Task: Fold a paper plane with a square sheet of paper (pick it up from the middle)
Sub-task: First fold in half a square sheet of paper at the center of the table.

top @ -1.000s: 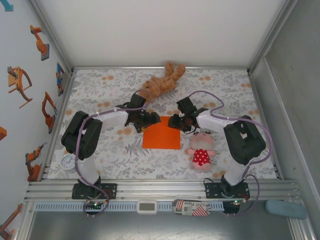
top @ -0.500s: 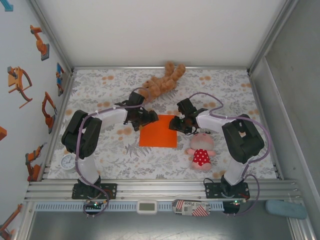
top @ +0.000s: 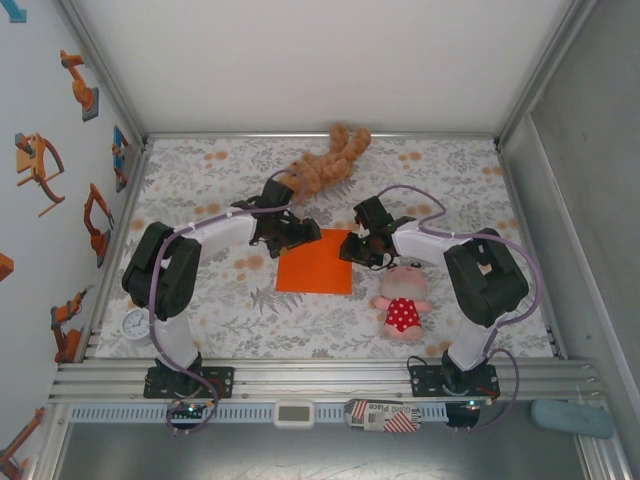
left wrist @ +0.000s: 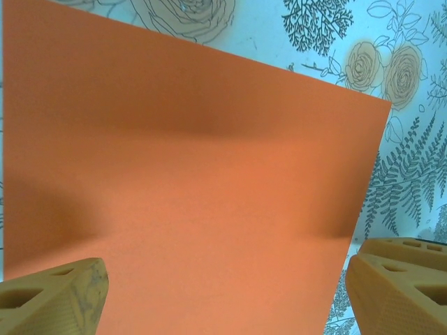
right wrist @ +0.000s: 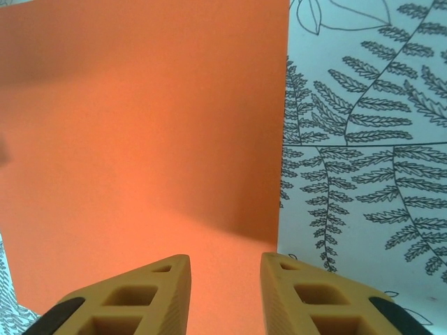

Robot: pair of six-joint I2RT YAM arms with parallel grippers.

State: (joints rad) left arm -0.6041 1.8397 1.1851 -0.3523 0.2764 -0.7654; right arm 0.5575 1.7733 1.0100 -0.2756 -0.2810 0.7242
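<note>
Square sheet of paper [top: 314, 263], apparently beneath left gripper [left wrist: 223, 293], right gripper [right wrist: 225, 279]

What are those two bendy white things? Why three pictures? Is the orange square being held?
Those are two robot arms. Each ends in a gripper with two fingers. The big picture looks down from above; the other two come from cameras on the wrists. On the flowery table lie an orange square sheet of paper, a brown bear and a pink doll. The left gripper is wide open over the paper; the right gripper, at its edge, is open less. The paper lies flat, not held.
</note>
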